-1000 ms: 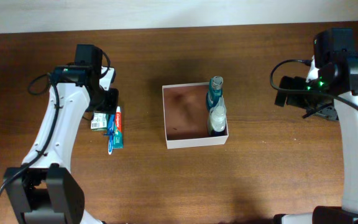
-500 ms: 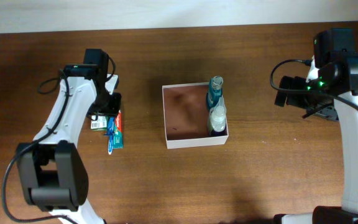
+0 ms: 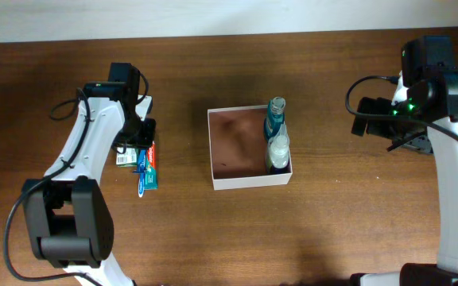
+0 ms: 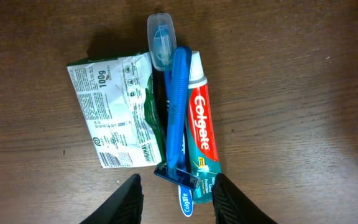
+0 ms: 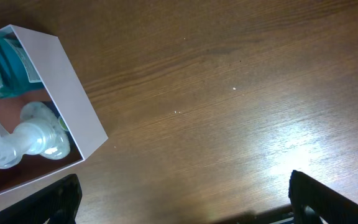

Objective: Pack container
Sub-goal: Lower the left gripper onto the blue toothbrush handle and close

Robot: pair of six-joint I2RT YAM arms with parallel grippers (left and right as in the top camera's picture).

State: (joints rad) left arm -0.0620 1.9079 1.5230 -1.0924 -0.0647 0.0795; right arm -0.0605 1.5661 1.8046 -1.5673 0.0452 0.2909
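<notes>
Step now: grab the blue razor (image 4: 178,112) & toothpaste (image 4: 202,134). My left gripper (image 4: 178,198) is part open, one finger each side, no pinch yet. Next: squeeze, lift, carry to the container (image 3: 250,181) mid-table. Right gripper (image 5: 185,202) wide open, empty. Vs 1 s ago: left arm lowered over the pile; container same.

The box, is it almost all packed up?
Partly. Done: a teal bottle and a clear bottle stand in the container, along one wall. In hand: the left pincer is open over the blue-handled item, not gripping yet. Left: that item, the toothpaste and the green-white packet lie on the table outside it. The right pincer is open, holding nothing.
</notes>
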